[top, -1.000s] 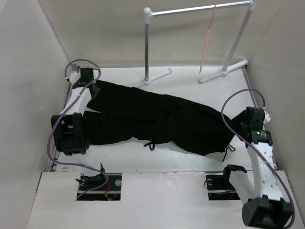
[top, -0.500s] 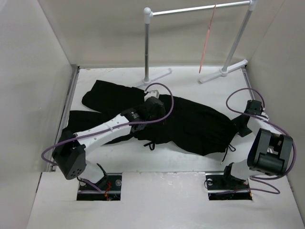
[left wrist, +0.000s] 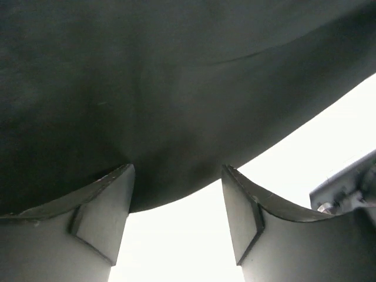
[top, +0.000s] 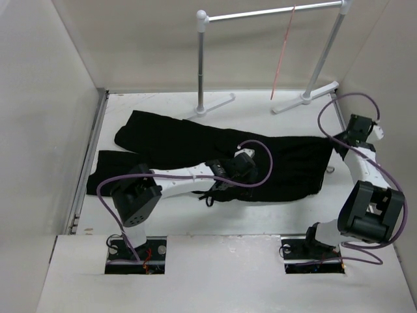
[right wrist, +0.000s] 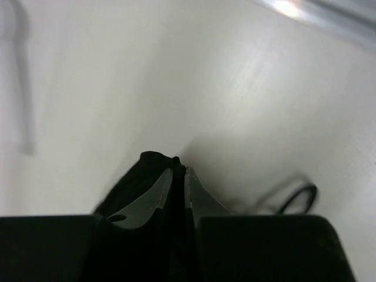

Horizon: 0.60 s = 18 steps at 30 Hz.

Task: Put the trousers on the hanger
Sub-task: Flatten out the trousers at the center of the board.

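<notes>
Black, soft cloth is what we have to handle. The trousers (top: 169, 140) lie flat across the middle of the worktop (top: 260, 107), with their long axis running from the left of the frame to the right and dipping slightly toward the lower right. Two legs split apart at the left end, so we judge the waist to be at the right end.

Limp and light, they will sag and fold wherever they are not held, and a single pinch will bunch them. We reckon that holds at the waist edge and near mid-length would suit draping them over a bar.

The right claw (right wrist: 179, 173) is clenched on a small fold of black fabric at the right end. The left claw (left wrist: 176, 176) is released, its fingers apart just short of the cloth edge at mid-length, grasping nothing. The hanger (top: 282, 55) hangs from the rail (top: 260, 13) in the upper right, well apart from the trousers.
</notes>
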Motion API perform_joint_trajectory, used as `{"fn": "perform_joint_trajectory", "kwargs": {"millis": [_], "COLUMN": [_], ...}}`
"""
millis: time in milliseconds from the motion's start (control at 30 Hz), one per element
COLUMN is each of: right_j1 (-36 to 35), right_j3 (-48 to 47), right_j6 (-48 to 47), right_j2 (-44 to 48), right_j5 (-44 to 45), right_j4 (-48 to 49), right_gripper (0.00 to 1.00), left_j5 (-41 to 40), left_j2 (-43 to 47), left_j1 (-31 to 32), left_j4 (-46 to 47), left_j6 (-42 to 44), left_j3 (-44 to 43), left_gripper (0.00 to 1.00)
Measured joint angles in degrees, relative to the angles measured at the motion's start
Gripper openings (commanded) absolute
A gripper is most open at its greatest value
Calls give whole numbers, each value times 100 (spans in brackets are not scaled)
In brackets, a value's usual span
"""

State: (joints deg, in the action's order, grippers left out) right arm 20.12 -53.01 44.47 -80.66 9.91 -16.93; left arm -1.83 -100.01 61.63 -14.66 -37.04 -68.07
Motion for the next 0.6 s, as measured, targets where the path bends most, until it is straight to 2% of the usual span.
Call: {"fn": "perform_joint_trajectory", "kwargs": {"millis": [133, 167, 267, 333, 400, 500, 533, 600], "right_j1": [-149, -197, -306, -352, -400, -501, -568, -721], "right_j3": [-1023, -1327, -1963, -2131, -2017, -1416, -1121, -584], "right_j6": [-50, -66, -70, -103, -109, -111, -114, -114], "right_j2": [-376, -621, -1427, -1864, -2009, -1558, -1211, -372], "right_j5": [61, 68, 61, -4, -24, 105, 197, 387], "right_j4": [472, 605, 942, 1014, 876, 632, 514, 304], "right_gripper": [18, 24, 64, 77, 78, 73, 65, 41], "left_j5": [-22, -24, -26, -15, -11, -7, -17, -57], "left_j2": [-415, -452, -437, -376, -188, 372, 640, 1226], "left_j1": [2, 15, 103, 184, 229, 177, 81, -313], "left_j4": [-92, -138, -278, -343, -466, -605, -625, -625], "left_j6": [-31, -57, -162, -264, -372, -498, -533, -590], "left_j3": [-212, -236, -271, -291, -289, -286, -275, -256], "left_gripper": [51, 51, 56, 61, 62, 62, 62, 62]}}
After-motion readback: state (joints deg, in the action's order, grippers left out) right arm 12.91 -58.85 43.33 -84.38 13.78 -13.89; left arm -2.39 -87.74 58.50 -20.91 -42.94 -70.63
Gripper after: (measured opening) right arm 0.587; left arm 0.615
